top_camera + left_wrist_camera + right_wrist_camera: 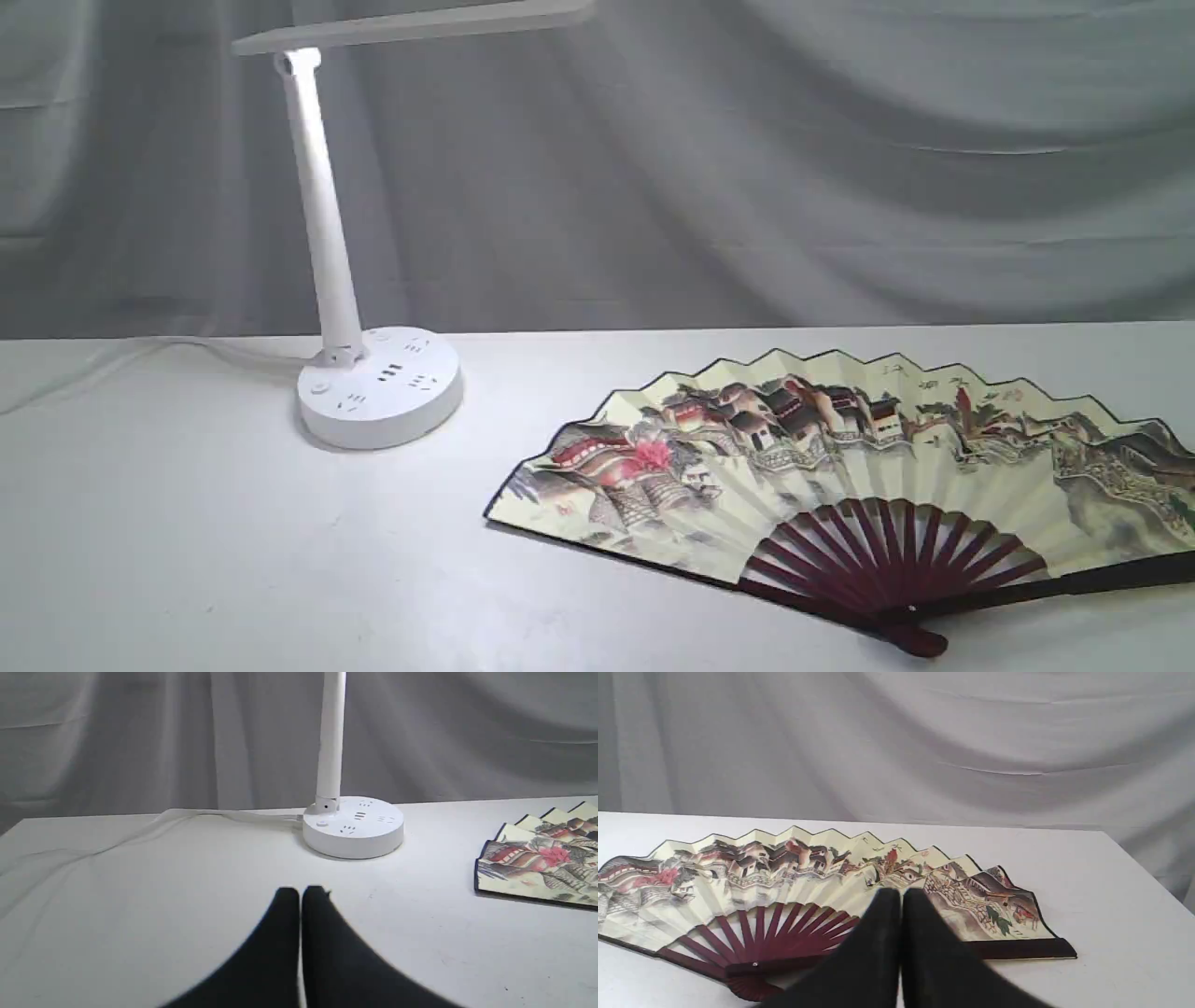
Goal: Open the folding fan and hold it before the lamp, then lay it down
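Observation:
The folding fan (840,476) lies spread open and flat on the white table, right of centre in the exterior view, its maroon ribs meeting at a pivot near the front edge. The lamp (378,387) stands to its left, with the round base on the table, the stem rising and the bar head at the top. No gripper shows in the exterior view. My left gripper (300,892) is shut with nothing in it, hovering short of the lamp (352,826), the fan's end (537,868) off to one side. My right gripper (901,893) is shut and empty, above the fan (784,877).
The lamp's white cable (187,815) trails from the base across the table toward its near left side. A grey draped cloth (747,168) hangs behind the table. The table's side edge (1143,872) runs close beyond the fan's dark outer guard.

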Action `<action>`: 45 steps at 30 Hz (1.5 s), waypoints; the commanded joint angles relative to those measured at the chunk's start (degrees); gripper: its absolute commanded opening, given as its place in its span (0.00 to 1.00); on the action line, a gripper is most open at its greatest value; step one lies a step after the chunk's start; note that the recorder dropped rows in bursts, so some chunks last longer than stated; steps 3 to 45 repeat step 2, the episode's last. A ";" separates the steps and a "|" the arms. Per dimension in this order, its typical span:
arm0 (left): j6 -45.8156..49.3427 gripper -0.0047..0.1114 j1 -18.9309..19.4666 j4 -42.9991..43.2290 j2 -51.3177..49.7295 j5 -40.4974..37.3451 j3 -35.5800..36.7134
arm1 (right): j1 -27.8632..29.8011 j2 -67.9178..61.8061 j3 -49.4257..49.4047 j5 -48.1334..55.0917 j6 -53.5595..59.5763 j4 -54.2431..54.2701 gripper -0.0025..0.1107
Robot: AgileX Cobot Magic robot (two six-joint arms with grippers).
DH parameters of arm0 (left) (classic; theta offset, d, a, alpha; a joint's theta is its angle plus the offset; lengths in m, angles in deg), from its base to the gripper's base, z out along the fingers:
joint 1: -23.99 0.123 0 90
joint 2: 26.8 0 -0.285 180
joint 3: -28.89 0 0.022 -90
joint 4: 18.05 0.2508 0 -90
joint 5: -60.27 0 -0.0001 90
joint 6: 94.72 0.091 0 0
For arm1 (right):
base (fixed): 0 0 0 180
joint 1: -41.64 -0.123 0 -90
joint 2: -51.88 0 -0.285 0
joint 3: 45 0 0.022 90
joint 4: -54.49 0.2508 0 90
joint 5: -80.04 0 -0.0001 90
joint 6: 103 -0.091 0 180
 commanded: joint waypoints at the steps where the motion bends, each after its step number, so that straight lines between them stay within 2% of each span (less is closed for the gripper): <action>1: -0.16 0.04 0.10 -0.07 0.20 0.62 0.26 | 0.02 0.27 -0.14 0.27 -0.10 0.14 0.02; 45: -0.16 0.04 0.10 -0.07 0.20 0.62 0.26 | 0.02 0.27 -0.14 0.27 -0.10 0.14 0.02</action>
